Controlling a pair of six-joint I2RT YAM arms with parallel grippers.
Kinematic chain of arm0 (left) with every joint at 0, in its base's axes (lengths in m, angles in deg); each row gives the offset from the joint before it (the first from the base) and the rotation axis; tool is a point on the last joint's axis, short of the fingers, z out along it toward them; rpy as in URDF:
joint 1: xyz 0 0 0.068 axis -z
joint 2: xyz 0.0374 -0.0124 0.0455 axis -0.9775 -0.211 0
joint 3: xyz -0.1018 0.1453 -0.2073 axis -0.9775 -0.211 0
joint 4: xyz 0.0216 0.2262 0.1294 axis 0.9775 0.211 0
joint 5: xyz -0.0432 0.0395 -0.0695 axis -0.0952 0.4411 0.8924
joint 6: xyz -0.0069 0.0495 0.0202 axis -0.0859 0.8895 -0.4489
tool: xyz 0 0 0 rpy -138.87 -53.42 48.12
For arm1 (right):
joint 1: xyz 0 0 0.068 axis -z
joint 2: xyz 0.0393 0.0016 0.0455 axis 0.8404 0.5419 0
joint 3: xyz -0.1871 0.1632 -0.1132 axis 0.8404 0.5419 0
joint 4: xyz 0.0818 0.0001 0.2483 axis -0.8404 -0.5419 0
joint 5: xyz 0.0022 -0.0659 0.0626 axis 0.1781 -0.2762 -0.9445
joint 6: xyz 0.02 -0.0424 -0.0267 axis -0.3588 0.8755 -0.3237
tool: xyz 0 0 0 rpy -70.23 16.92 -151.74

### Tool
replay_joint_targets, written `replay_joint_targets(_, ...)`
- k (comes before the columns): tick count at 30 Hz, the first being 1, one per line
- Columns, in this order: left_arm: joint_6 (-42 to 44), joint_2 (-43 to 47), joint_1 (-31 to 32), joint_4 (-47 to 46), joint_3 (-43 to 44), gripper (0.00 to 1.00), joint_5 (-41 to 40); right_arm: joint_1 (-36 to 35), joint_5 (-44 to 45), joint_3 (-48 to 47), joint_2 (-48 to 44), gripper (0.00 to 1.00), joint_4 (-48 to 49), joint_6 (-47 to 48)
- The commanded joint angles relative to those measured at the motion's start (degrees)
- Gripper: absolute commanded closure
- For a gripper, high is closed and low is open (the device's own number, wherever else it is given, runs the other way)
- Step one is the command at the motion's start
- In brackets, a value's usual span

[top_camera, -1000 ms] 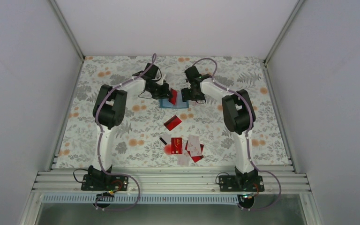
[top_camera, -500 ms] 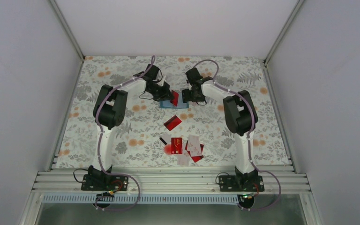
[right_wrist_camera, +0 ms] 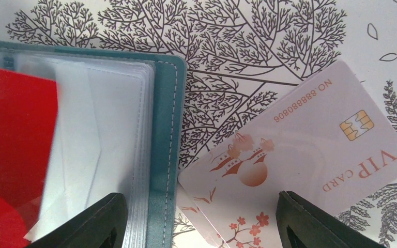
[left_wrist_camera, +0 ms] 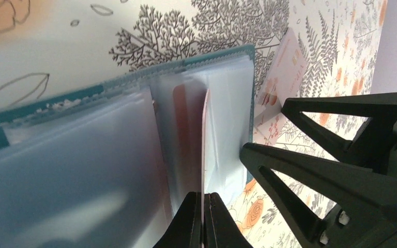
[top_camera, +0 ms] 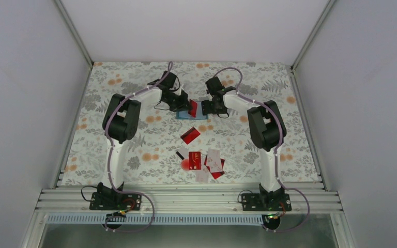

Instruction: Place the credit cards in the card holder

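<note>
Feeding a red card [left_wrist_camera: 204, 139] edge-first into the open card holder [left_wrist_camera: 186, 64], far-middle of the counter [top_camera: 108, 77]; my left pincer [left_wrist_camera: 202, 199] pinches its near edge. My right pincer [right_wrist_camera: 201, 206] stands spread astride the holder's cover and a white card [right_wrist_camera: 300, 139]. Next, I judge: slide deeper, release.

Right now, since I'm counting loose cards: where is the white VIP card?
Right wrist view: the VIP card lies flat on the floral cloth, just right of the card holder.
</note>
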Motion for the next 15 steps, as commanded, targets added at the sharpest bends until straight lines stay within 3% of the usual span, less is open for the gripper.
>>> replay_joint_targets(1,1.67,1.35,0.13,-1.97,0.12,0.98,-3.14,0.03,1.62,3.16,2.25,0.27,-5.78,0.47)
replay_joint_targets(15,-2.48,-0.19,2.10,-4.42,-2.69,0.98,-0.81,0.03,1.11,2.97,2.74,0.27,-5.54,0.74)
